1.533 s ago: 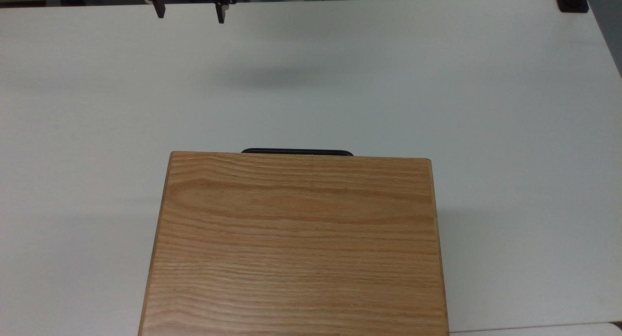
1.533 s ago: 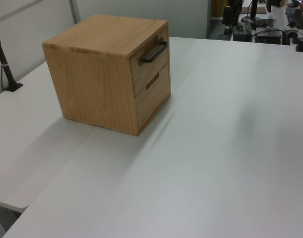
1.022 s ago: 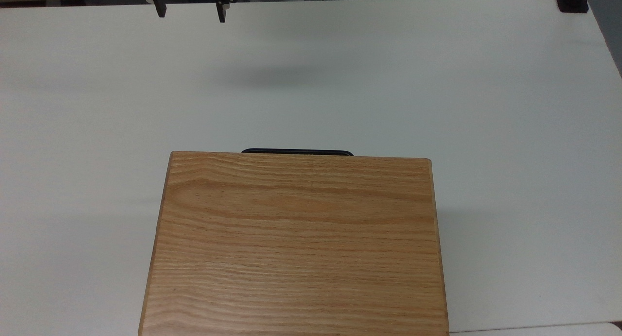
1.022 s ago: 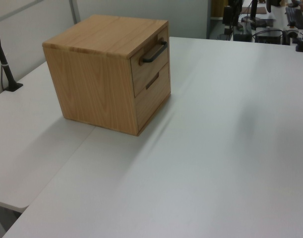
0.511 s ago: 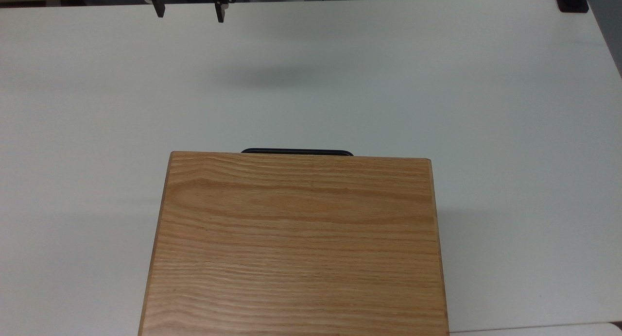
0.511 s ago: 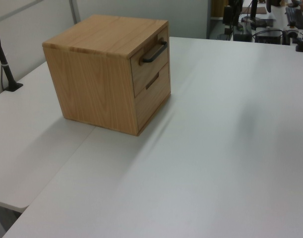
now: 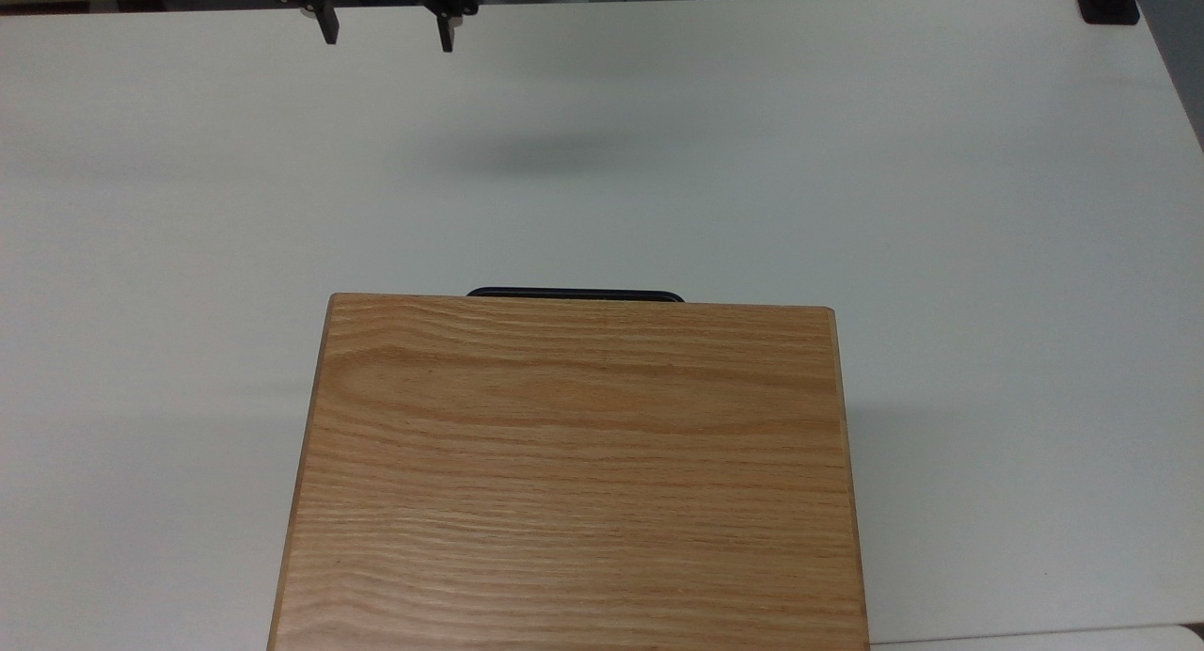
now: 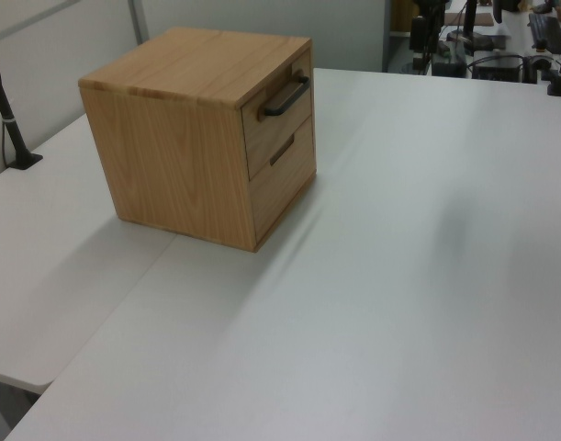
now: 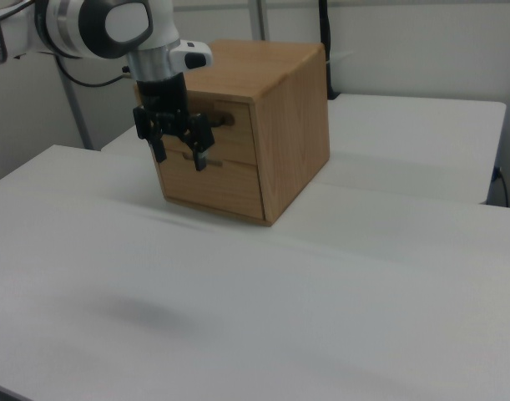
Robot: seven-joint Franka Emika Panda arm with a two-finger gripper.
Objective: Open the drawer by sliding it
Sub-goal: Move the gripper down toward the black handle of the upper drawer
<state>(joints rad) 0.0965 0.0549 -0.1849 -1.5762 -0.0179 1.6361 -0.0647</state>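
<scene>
The drawer (image 8: 278, 108) is the upper of two in an oak cabinet (image 7: 569, 472); its front sits flush with the cabinet face. Its thin black bar handle (image 8: 286, 96) juts out over the cabinet's top edge in the top view (image 7: 575, 294). My gripper (image 7: 386, 32) hangs open and empty over the far edge of the white table (image 7: 847, 162), well away from the handle. In the right view the gripper (image 9: 179, 155) hovers high above the table and overlaps the drawer front (image 9: 234, 125) in the picture.
A lower drawer (image 8: 285, 175) sits under the first. A black clamp post (image 7: 1108, 0) stands at the top view's top right corner, and a black pole (image 8: 9, 119) stands at the left view's left. A seam between two tabletops runs beside the cabinet.
The gripper has shifted a little to the top view's right and slightly toward the cabinet, still open. The cabinet and its drawers have not moved.
</scene>
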